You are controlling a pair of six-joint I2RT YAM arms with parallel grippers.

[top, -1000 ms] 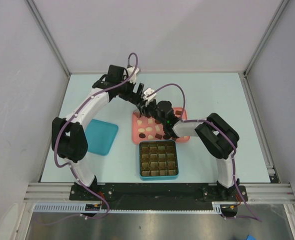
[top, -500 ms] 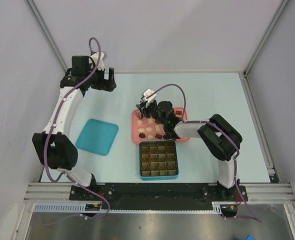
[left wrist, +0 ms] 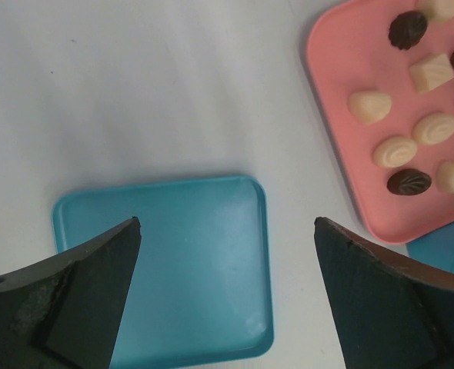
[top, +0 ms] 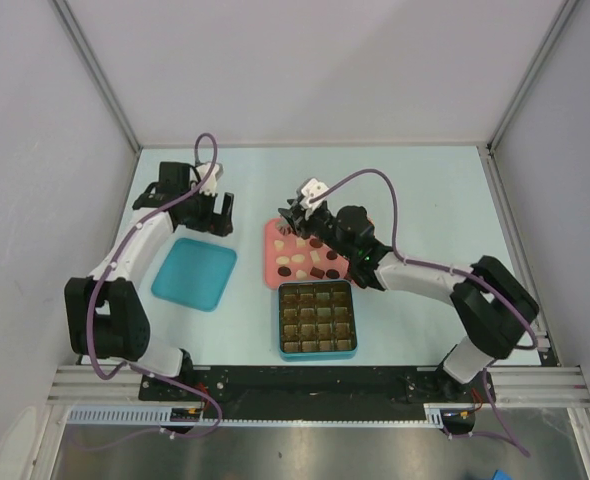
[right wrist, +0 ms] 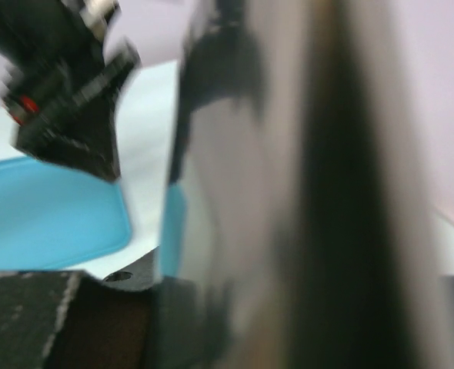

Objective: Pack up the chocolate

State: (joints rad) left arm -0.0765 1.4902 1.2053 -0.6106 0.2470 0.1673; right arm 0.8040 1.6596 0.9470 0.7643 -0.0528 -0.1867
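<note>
Several small chocolates, cream and dark brown, lie on the pink tray. The teal box with gold-brown grid compartments stands just in front of it. My left gripper is open and empty, just beyond the teal lid. In the left wrist view it hangs above the lid, with the tray and chocolates at the upper right. My right gripper is over the tray's far left corner. The right wrist view is blurred and partly hides its jaws.
Grey walls with metal posts close in the table on the left, back and right. The teal box's corner shows at the left wrist view's right edge. The right wrist view shows the lid and the left gripper.
My left arm swung from over the pink tray out to the far left, then came back near the teal lid. My right arm stretched out, its elbow moving right; its gripper stayed over the tray.
</note>
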